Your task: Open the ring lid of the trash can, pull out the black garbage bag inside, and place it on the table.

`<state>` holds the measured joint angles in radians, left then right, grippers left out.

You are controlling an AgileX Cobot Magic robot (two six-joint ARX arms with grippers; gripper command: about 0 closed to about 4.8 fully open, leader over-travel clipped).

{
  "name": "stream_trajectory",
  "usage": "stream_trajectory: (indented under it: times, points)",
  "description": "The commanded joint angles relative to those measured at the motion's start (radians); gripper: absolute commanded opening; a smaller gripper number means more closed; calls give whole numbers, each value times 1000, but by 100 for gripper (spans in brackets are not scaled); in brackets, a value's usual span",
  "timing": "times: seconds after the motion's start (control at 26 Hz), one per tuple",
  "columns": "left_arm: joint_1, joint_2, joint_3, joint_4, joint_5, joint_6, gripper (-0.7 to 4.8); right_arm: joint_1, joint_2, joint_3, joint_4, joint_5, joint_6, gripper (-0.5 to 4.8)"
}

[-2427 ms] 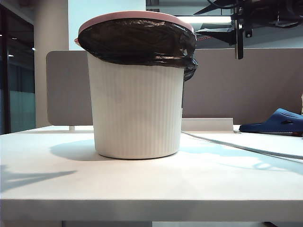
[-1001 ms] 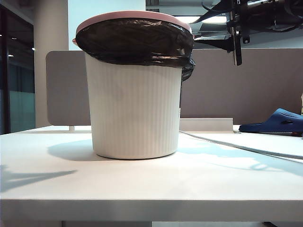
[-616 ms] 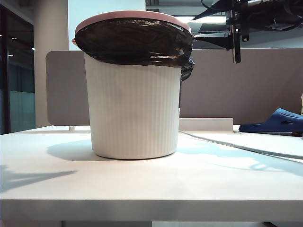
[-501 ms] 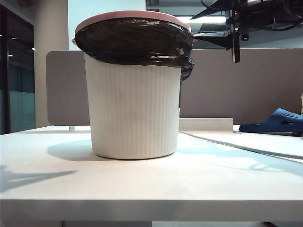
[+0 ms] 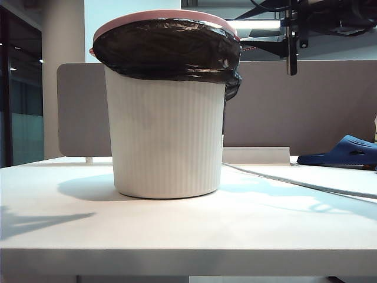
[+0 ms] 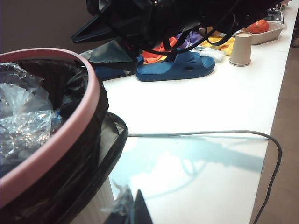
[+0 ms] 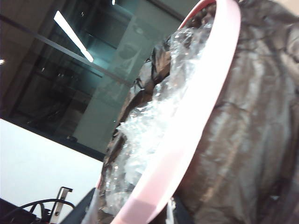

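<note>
Exterior view: right claw (image 5: 291,56) partly open beside trash can (image 5: 168,138), ring lid (image 5: 159,16) on; left claw closed, unseen.

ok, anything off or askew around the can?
The ring lid sits tilted, higher on the right hand's side. A dark blue slipper lies on the table, oddly. Nothing spilled.

Right up close, the ring lid (image 7: 187,140) sweeps across as a pale-pink band, tilted. Crinkled clear plastic (image 7: 149,135) glints inside it, the black garbage bag (image 7: 247,135) drapes glossy outside. Beyond, a ceiling light strip (image 7: 72,35) glows.
</note>
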<state>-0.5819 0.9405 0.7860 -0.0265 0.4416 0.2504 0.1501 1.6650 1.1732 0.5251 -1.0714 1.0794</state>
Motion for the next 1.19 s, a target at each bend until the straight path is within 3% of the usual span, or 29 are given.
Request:
stream_trajectory:
  times: [0.04, 0.39, 0.81, 1.19]
  points:
    - [0, -2, 6, 6, 0, 3, -6, 8, -5, 5, 44, -12, 21, 185]
    - [0, -1, 6, 23, 0, 17, -6, 19, -5, 5, 67, -12, 53, 185]
    - [0, 18, 6, 42, 0, 126, -6, 19, -5, 5, 235, -31, 209, 185]
    - [-5, 79, 6, 163, -12, 211, -6, 35, -5, 6, 349, -29, 316, 185]
